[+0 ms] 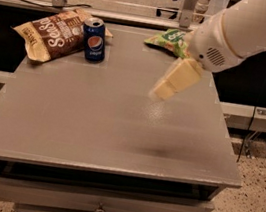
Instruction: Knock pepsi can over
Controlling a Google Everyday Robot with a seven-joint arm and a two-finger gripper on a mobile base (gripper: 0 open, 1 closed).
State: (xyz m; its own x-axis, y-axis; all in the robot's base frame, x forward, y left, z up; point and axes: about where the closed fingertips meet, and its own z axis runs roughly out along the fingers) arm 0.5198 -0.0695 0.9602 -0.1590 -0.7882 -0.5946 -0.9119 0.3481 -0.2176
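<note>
The pepsi can (94,39) stands upright at about 11 o'clock on the grey worktop (95,122), close to the far edge, with its silver top up and its round logo facing the camera. Just at its 9 o'clock lies the brown chip bag (51,36), flat on the worktop. The can sits against the bag's near right edge, though whether they touch cannot be told.

At about 1 o'clock on the worktop lies the green snack bag (167,38), partly hidden behind the robot's white arm (247,31), which reaches in from the 2 o'clock corner. The pale yellow pincer (162,89) hangs above the worktop right of centre, slanting down toward 7 o'clock. It is well apart from the can, which lies toward its 10 o'clock. It holds nothing, and whether it is wide or narrow cannot be told. A soft dark shadow (158,150) lies on the worktop at the pincer's 6 o'clock. Under the worktop's front edge runs a drawer (97,201).
</note>
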